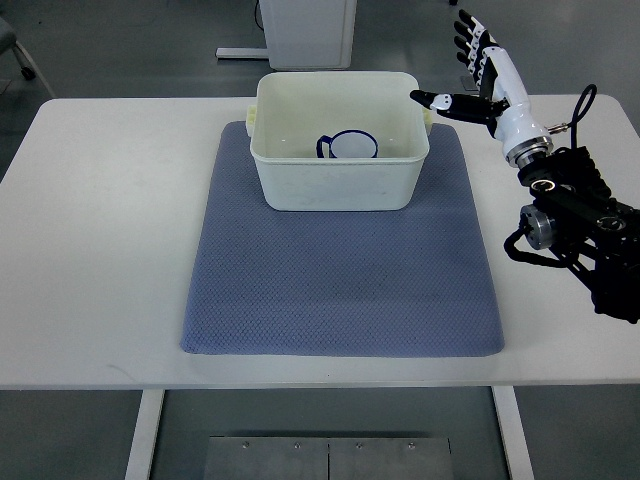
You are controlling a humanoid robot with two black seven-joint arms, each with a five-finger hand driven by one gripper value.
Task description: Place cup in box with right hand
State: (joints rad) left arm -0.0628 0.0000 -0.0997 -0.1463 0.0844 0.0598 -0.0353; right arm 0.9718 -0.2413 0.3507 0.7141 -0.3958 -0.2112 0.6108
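A white cup with a dark blue rim and handle point(348, 146) lies inside the cream plastic box point(337, 190) at the far end of the blue mat. My right hand point(478, 72) hovers just right of the box's far right corner, its fingers spread and its thumb pointing toward the box. It holds nothing. The left arm does not show.
The blue-grey textured mat point(340, 280) covers the middle of the white table point(100, 250). My black right forearm point(580, 220) lies over the table's right side. A white cabinet base point(300, 30) stands on the floor behind the table.
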